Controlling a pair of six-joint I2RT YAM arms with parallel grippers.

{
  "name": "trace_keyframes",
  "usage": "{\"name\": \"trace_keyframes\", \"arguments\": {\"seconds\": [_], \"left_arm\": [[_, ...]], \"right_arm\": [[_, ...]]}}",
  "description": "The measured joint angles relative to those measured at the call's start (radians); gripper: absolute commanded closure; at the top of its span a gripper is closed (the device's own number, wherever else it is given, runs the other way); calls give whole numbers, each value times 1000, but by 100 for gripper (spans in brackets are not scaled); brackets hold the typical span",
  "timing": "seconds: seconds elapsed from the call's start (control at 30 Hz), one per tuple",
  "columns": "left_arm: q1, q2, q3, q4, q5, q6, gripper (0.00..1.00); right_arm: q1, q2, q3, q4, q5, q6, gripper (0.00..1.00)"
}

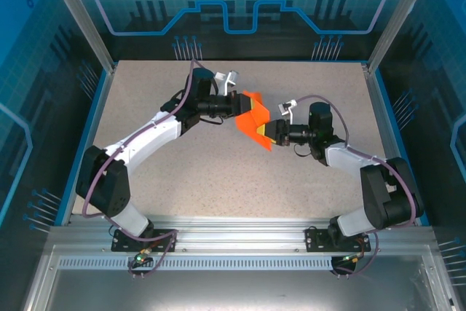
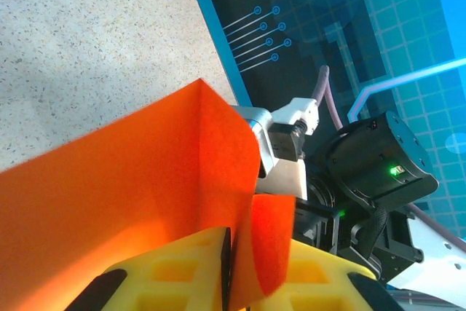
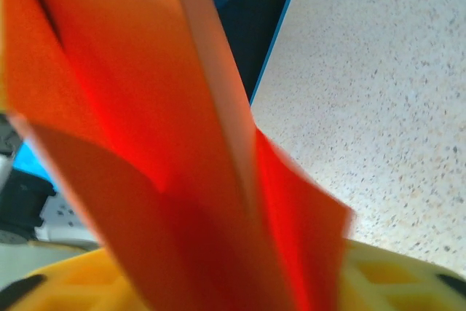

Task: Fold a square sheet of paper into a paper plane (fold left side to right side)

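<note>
The square sheet of paper [image 1: 253, 118], orange-red and partly folded, hangs above the middle of the table between both grippers. My left gripper [image 1: 239, 107] comes from the left. In the left wrist view its yellow pads [image 2: 182, 267] are pressed together on a fold of the paper [image 2: 131, 180], and a loose flap curls to the right. My right gripper [image 1: 269, 132] reaches in from the right. In the right wrist view the blurred paper [image 3: 182, 143] stands between that gripper's [image 3: 226, 285] yellow fingers [image 3: 393, 282], which sit apart on either side of it.
The speckled table [image 1: 218, 180] lies below the paper, with a blue rim [image 1: 375, 107] and dark walls around it. The right arm's wrist [image 2: 378, 165] sits close behind the paper in the left wrist view. Both arm bases are at the near edge.
</note>
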Motion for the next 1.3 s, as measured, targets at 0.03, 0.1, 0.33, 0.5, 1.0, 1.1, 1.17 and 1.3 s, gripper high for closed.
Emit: {"name": "trace_keyframes", "arguments": {"seconds": [0.03,0.1,0.33,0.5,1.0,1.1,1.17,1.3], "left_arm": [[0,0,-6,4,0,0,79],[0,-2,-28,6,-1,0,77],[3,-14,-65,-58,-53,32,41],[47,-151,-119,-183,-200,102,27],[66,-556,-323,-401,-751,159,16],[66,-583,-332,-426,-792,158,15],[66,-595,-332,-431,-809,158,14],[66,-600,-332,-441,-822,158,14]], "right_arm": [[0,-4,-2,-13,2,-12,73],[0,-11,-4,-39,7,-35,83],[2,-56,-1,-242,64,-177,88],[40,-122,89,-587,272,-379,88],[613,304,725,-1492,1741,-584,87],[657,476,811,-1621,1895,-562,87],[682,575,864,-1684,1971,-552,87],[712,699,937,-1754,2045,-548,85]]}}
